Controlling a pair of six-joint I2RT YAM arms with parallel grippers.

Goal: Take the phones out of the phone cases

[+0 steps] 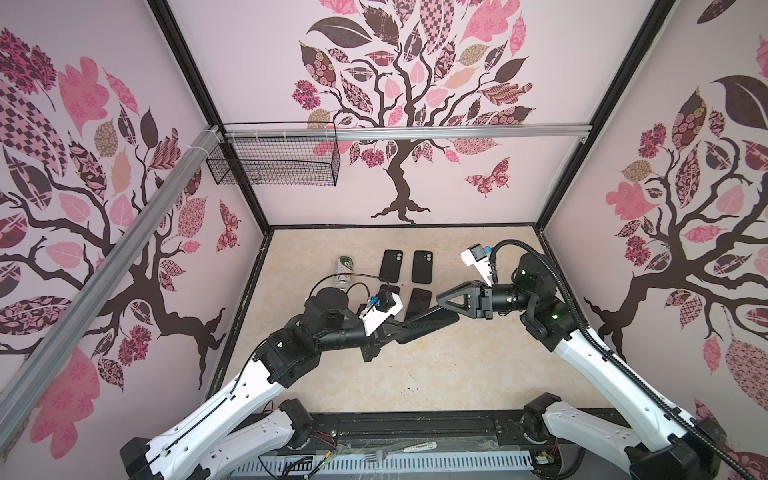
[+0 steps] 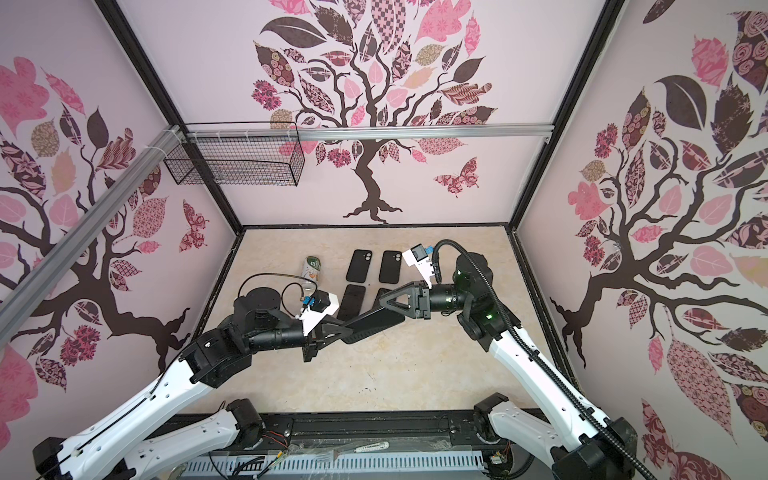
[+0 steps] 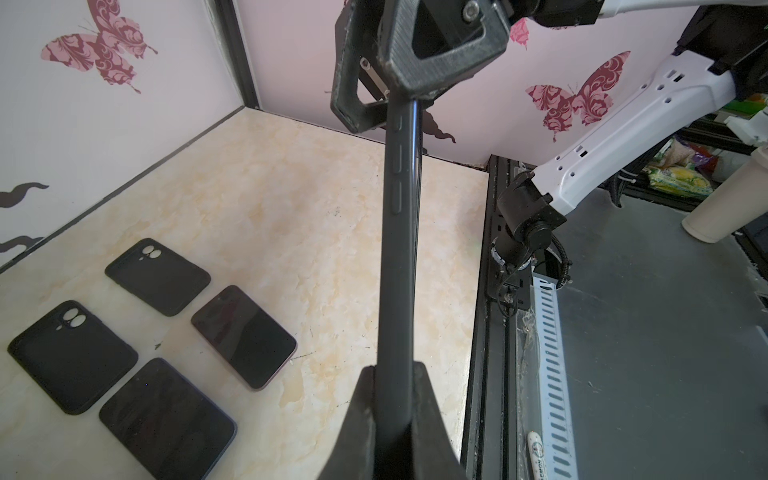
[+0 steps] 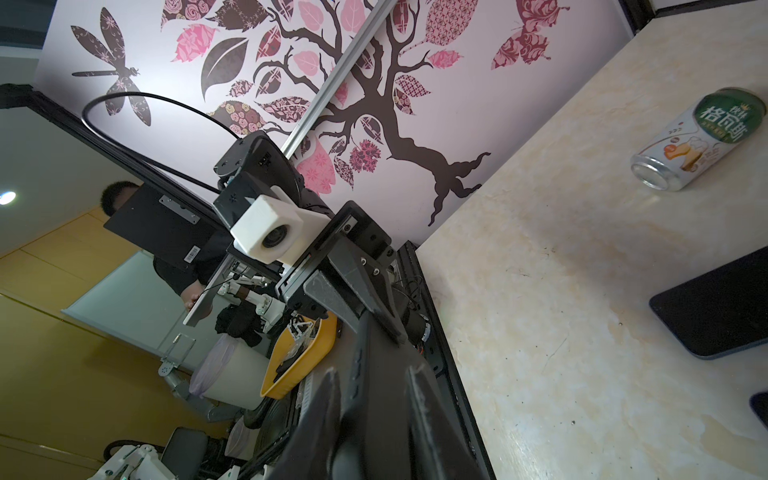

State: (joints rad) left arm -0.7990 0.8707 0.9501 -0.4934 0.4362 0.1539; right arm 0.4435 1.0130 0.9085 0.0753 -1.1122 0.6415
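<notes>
1. Black cased phone (image 1: 430,323) is held in the air at the middle of both top views, above the beige table (image 1: 457,374).
2. Left gripper (image 3: 395,382) pinches its left end.
3. Right gripper (image 4: 374,374) has a finger on each side of the other end; I cannot tell if they press it.
4. Higher in the frame lie a can (image 1: 344,272) and two cases (image 1: 390,268).

The left arm (image 1: 232,395) rises from the near edge and bends at the elbow toward the middle, with the wrist almost level. The left pincer (image 3: 395,370) points to the right and is closed tight on one end of the phone case (image 3: 401,249), held in the air. The right arm (image 1: 602,365) bends inward in the same way. The right pincer (image 4: 371,370) points to the left, its jaws standing on both sides of the opposite end; if they press it, I cannot tell
</notes>
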